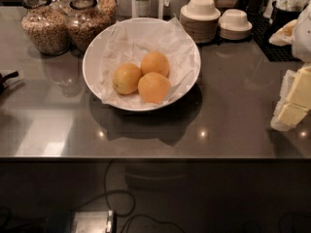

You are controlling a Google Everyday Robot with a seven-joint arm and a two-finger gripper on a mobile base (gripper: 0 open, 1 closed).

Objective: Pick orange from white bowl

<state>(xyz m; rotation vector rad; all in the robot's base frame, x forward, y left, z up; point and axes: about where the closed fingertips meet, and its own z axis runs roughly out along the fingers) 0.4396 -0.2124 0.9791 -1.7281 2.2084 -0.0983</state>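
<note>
The white bowl (187, 45), wide, shallow and lined with crumpled white paper, stands on the grey counter at centre back. Three round fruits lie in it, touching. The orange (154, 87), the deepest in colour, is at the front. A second orange fruit (155, 63) lies behind it and a paler, yellower one (126, 78) to its left. My gripper (291, 103), cream-white, is at the right edge of the view, well above the counter and well to the right of the bowl. It touches nothing in the bowl and is partly cut off by the frame.
Two glass jars of grains (46, 25) stand at the back left. Stacks of small white cups upside-down (201, 16) stand at the back right. A dark object (7, 79) pokes in at the left edge. The counter's front edge (146, 157) runs across below the bowl.
</note>
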